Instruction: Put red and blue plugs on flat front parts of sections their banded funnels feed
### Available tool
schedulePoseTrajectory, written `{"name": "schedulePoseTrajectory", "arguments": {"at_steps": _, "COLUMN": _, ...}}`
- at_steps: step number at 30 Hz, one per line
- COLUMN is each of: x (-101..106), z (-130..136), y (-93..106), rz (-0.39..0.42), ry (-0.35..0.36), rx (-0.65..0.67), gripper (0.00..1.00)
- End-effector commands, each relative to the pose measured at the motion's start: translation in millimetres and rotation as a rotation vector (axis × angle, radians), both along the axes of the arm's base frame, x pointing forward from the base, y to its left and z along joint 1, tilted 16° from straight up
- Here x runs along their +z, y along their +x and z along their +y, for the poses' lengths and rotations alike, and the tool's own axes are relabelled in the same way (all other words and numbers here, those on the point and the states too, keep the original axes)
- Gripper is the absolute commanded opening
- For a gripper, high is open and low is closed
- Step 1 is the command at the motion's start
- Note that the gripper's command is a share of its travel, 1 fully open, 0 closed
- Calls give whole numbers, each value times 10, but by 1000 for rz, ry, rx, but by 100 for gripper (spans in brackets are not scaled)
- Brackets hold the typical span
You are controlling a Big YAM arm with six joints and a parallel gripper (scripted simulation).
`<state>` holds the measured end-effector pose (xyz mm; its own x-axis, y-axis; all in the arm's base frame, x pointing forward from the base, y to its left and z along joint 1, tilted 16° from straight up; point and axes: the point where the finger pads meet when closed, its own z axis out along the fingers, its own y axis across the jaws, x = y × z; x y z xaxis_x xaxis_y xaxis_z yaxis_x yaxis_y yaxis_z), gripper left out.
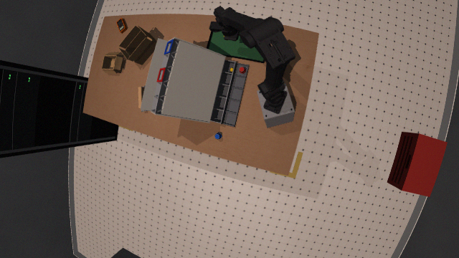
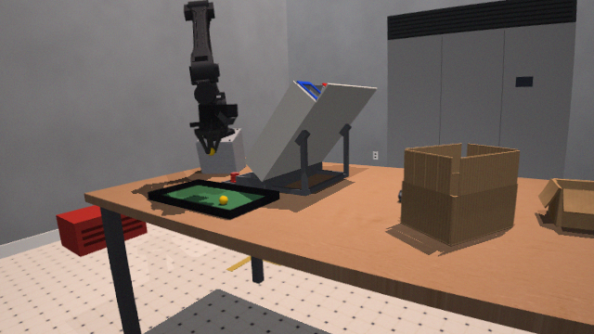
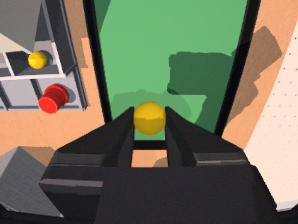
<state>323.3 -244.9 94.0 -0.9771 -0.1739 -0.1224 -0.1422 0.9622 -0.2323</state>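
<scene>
My gripper point(image 1: 225, 35) point(image 2: 212, 149) point(image 3: 149, 113) is shut on a yellow marble, above the green tray point(image 2: 252, 210) point(image 3: 101, 75). Another yellow marble point(image 2: 223, 199) lies in that tray. A third yellow marble point(image 1: 232, 69) point(image 3: 37, 60) lies in the end section nearest the tray. The red plug point(image 1: 242, 69) point(image 2: 234, 177) point(image 3: 52, 100) stands on that section's flat front part. The blue plug point(image 1: 218, 136) stands on the table beside the rack's other end. The blue-banded funnel point(image 1: 172, 46) is nearest the tray side; the red-banded funnel point(image 1: 163, 74) is farther along. The cover point(image 1: 193, 79) hides the pipes.
The sloped cover stands high beside the tray. Two cardboard boxes point(image 1: 138, 44) point(image 2: 483, 204) point(image 1: 112, 62) and an orange-black device point(image 1: 122, 25) are at the table's far end. The arm's grey base block point(image 1: 280, 118) stands in front of the section row.
</scene>
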Motion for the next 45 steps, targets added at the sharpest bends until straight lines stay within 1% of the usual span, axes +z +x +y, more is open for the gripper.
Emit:
{"name": "schedulePoseTrajectory", "arguments": {"at_steps": 1, "x": 128, "z": 9, "y": 67, "rz": -20, "ry": -13, "rx": 1, "gripper": 0}}
{"name": "schedulePoseTrajectory", "arguments": {"at_steps": 13, "x": 134, "z": 12, "y": 69, "rz": -21, "ry": -13, "rx": 1, "gripper": 0}}
{"name": "schedulePoseTrajectory", "arguments": {"at_steps": 18, "x": 247, "z": 14, "y": 128, "rz": -37, "ry": -25, "rx": 1, "gripper": 0}}
{"name": "schedulePoseTrajectory", "arguments": {"at_steps": 20, "x": 247, "z": 14, "y": 128, "rz": -37, "ry": -25, "rx": 1, "gripper": 0}}
{"name": "schedulePoseTrajectory", "arguments": {"at_steps": 22, "x": 335, "z": 16, "y": 178, "rz": -48, "ry": -33, "rx": 1, "gripper": 0}}
{"name": "schedulePoseTrajectory", "arguments": {"at_steps": 27, "x": 473, "z": 161, "y": 209, "rz": -50, "ry": -32, "rx": 1, "gripper": 0}}
{"name": "schedulePoseTrajectory", "arguments": {"at_steps": 31, "x": 643, "z": 342, "y": 246, "rz": -53, "ry": -30, "rx": 1, "gripper": 0}}
{"name": "schedulePoseTrajectory", "arguments": {"at_steps": 35, "x": 856, "z": 568, "y": 291, "rz": -56, "ry": -28, "rx": 1, "gripper": 0}}
{"name": "schedulePoseTrajectory", "arguments": {"at_steps": 37, "x": 856, "z": 568, "y": 291, "rz": -56, "ry": -28, "rx": 1, "gripper": 0}}
{"name": "schedulePoseTrajectory", "arguments": {"at_steps": 45, "x": 1350, "z": 1100, "y": 389, "rz": -62, "ry": -22, "rx": 1, "gripper": 0}}
